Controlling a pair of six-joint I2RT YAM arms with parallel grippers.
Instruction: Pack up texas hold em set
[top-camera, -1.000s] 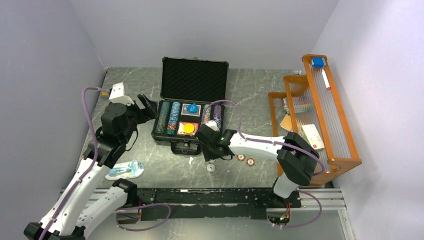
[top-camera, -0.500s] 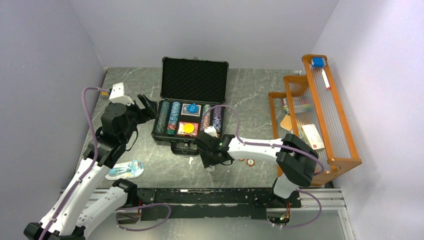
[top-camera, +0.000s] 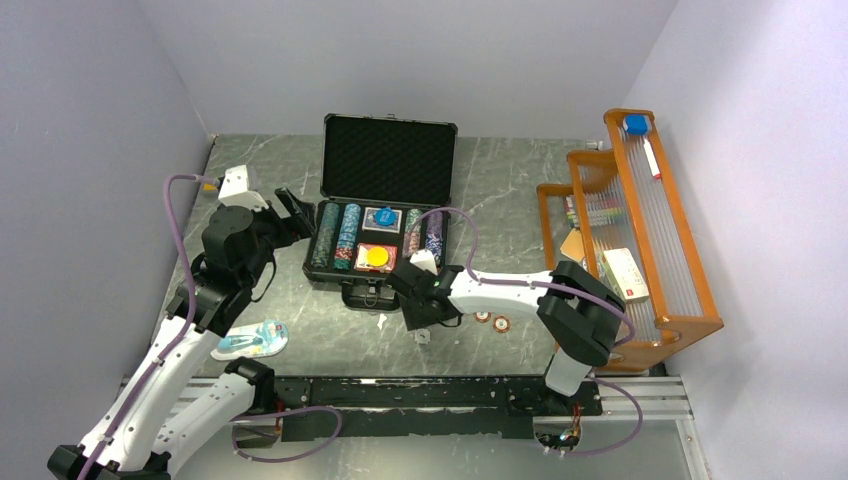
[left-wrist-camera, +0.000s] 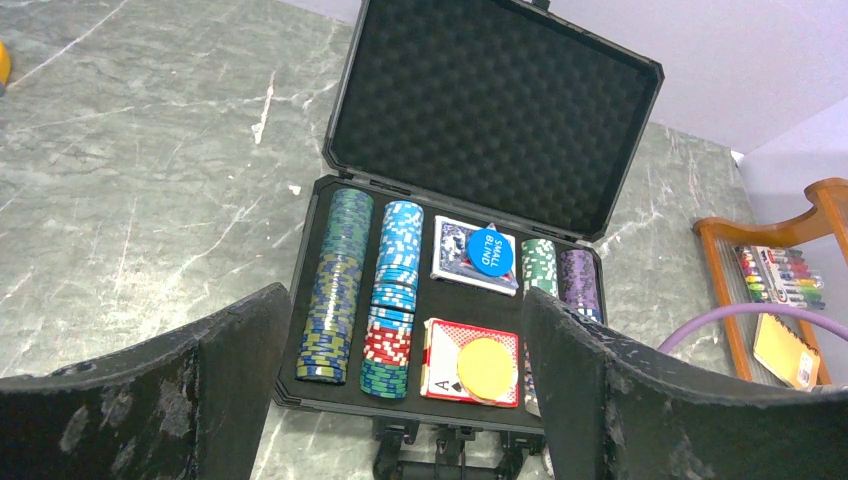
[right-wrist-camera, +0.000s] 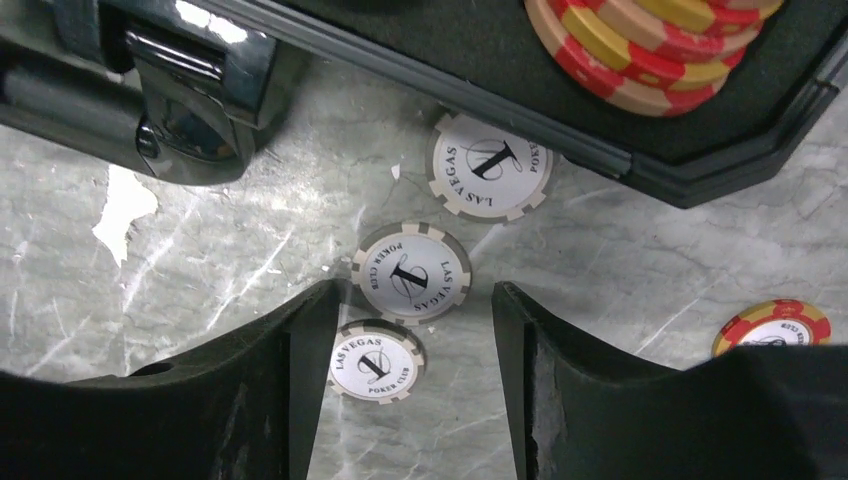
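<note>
On table centre: black case (top-camera: 389, 160) lies open, foam-lined lid upright at rear, base toward arms.

Contents, per L wrist view:
- green-striped chips (left-wrist-camera: 336, 290) in far-left row
- blue chips (left-wrist-camera: 400, 245) in next row, red chips (left-wrist-camera: 388, 345) at its near end
- blue deck (left-wrist-camera: 452, 262) rear middle, blue disc (left-wrist-camera: 488, 250) marked SMALL BLIND on top
- red deck (left-wrist-camera: 442, 350) in front of it, yellow disc (left-wrist-camera: 487, 366) on top
- green-white chips (left-wrist-camera: 540, 262) and purple chips (left-wrist-camera: 580, 282) on right side

Left gripper (left-wrist-camera: 403, 320): jaws wide apart, nothing betw. them. Off the table (top-camera: 520, 180) on case's left side, pointed at it, no contact.

Right gripper (right-wrist-camera: 413, 300): jaws parted, nothing gripped. Low over table just in front of case's front right corner.

Three grey-white chips lie flat there in a diagonal line:
- chip 1 (right-wrist-camera: 490, 165) right against case's front edge
- chip 2 (right-wrist-camera: 411, 272) just beyond the fingertips
- chip 3 (right-wrist-camera: 375, 362) betw. the fingers, close beside one; can't tell if touching

Red-yellow chip (right-wrist-camera: 775, 325) also flat on table, apart from those three. Red-yellow stack (right-wrist-camera: 650, 40) sits inside case, near that corner.

Other: blister pack (top-camera: 250, 340) on table by L arm, well apart from case. Orange rack (top-camera: 688, 325) at table's right edge.
</note>
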